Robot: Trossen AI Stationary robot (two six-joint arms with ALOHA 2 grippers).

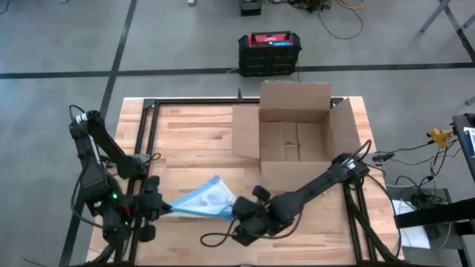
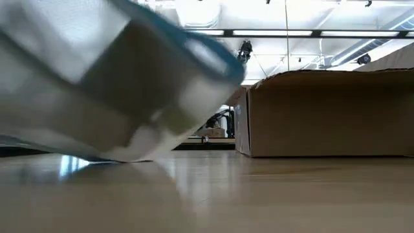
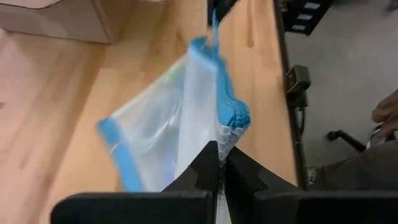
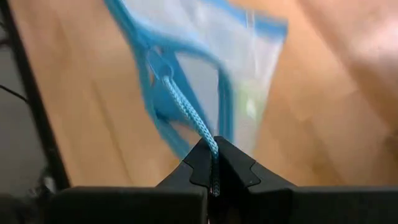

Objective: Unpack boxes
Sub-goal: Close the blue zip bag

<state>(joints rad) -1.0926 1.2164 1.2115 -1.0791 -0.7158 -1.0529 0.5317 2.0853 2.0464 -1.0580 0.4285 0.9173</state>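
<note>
Near front edge of table [image 1: 185,133]: bag [image 1: 202,202]
Left tool [image 3: 219,163]: clamped on bag's edge
Right tool [image 4: 213,163]: clamped on bag's cord [image 4: 186,111]
Far right corner: box [image 1: 293,137], flaps open

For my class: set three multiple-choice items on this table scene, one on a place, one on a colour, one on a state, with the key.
1. Where does the cardboard box stand?
A. at the table's far right
B. on the floor
C. at the table's near left

2. What colour edges the plastic bag?
A. red
B. blue
C. green

3. How is the box?
A. taped shut
B. crushed flat
C. open, flaps out

Key: 1 A, the high view shows it there. 2 B, blue trim shows. 3 C, its inside shows from above.
</note>
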